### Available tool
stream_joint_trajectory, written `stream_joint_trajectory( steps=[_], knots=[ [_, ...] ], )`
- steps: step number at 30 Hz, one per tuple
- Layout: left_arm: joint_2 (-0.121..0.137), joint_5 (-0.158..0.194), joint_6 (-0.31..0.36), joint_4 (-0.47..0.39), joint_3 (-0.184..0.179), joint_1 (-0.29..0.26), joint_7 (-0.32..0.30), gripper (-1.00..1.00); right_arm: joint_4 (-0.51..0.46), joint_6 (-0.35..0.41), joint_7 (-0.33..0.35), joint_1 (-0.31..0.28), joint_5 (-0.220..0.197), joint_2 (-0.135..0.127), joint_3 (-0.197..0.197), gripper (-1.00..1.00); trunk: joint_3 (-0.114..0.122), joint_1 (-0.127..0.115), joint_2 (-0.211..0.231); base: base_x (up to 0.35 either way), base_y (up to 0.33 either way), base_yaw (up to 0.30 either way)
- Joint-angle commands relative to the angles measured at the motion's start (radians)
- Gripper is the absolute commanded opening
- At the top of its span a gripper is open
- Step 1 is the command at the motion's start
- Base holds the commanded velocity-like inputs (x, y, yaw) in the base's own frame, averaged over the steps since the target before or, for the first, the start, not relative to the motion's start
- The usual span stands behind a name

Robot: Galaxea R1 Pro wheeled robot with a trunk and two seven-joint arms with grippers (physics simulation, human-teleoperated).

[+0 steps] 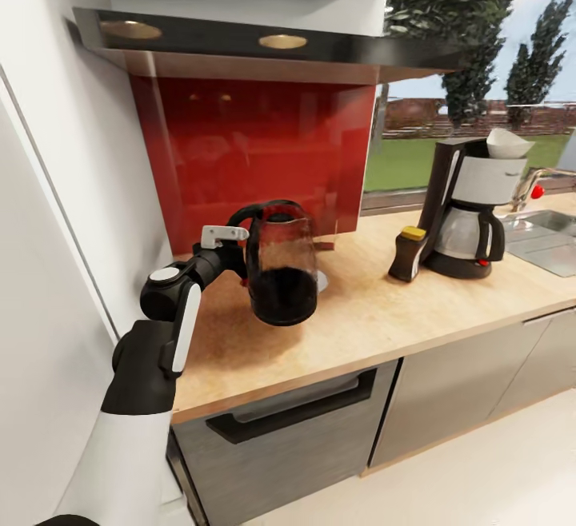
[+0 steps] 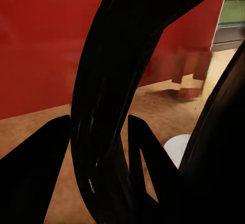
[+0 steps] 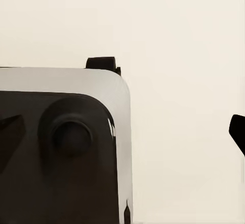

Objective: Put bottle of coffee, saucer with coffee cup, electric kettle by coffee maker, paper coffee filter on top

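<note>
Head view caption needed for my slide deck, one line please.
Left gripper carries the electric kettle by its handle above the kitchen countertop.

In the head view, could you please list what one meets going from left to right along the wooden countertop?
Left gripper shut on the handle of the dark glass electric kettle → yellow-lidded glass bottle of coffee → tall black coffee maker, topped by the white paper coffee filter → steel sink.

Sink (image 1: 552, 240) set into the far right end of the worktop, tap (image 1: 534, 182) at its rear edge. Range hood (image 1: 264, 46) with two round lights above. Window (image 1: 480, 110) shows trees, lawn. Small tan box (image 2: 191, 81) at the worktop's rear edge.
</note>
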Motion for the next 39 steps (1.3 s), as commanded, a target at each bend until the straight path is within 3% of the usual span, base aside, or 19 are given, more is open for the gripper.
stream_joint_trajectory(
  steps=[1, 21, 39],
  knots=[
    [-0.001, -0.008, 0.004, -0.001, 0.0, -0.001, -0.008, -1.0, 0.001, -0.003, 0.005, -0.001, -0.007, 0.0, 0.001, 1.0, -0.001, 0.0, -0.001, -0.181, -0.192, 0.0],
    [-0.001, -0.007, 0.004, -0.001, -0.002, -0.001, -0.008, -1.0, 0.001, -0.003, 0.005, -0.001, -0.008, 0.0, 0.001, 1.0, -0.001, 0.0, -0.001, -0.025, -0.032, -0.221],
    [-0.001, -0.007, 0.003, -0.001, -0.003, -0.001, -0.008, -1.0, 0.001, -0.003, 0.005, -0.001, -0.009, 0.0, 0.001, 1.0, -0.001, 0.0, -0.001, -0.127, -0.153, -0.157]
  ],
)
